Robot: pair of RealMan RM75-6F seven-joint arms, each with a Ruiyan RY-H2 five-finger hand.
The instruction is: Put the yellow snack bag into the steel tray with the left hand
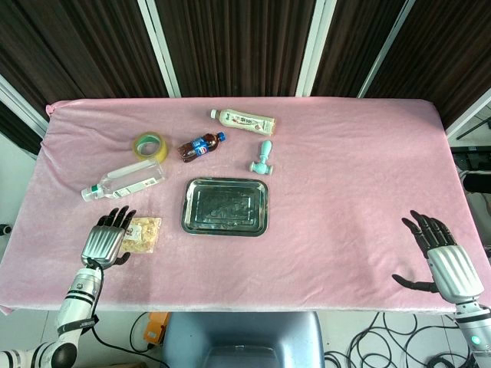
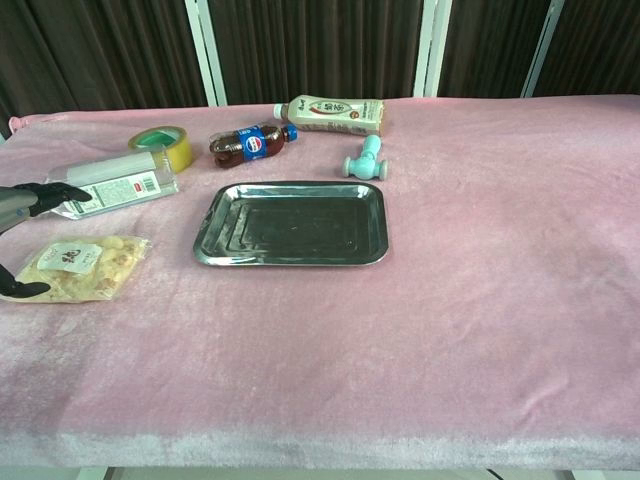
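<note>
Yellow snack bag flat on the desk, left of the steel tray, long axis running left to right. Left hand just beside its left edge, fingers released, holding nothing. Right hand far right of the tray, spread, empty.

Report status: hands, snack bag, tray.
Left hand open beside yellow snack bag, no grip. Right hand open, idle. Rectangular steel tray empty, path unobstructed.

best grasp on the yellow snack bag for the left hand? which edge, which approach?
Judging by its pose: the yellow snack bag lies flat on the cloth, so pinch its left edge from above. The left hand is open right beside that edge. The steel tray sits to the bag's right, an unobstructed carry.
</note>
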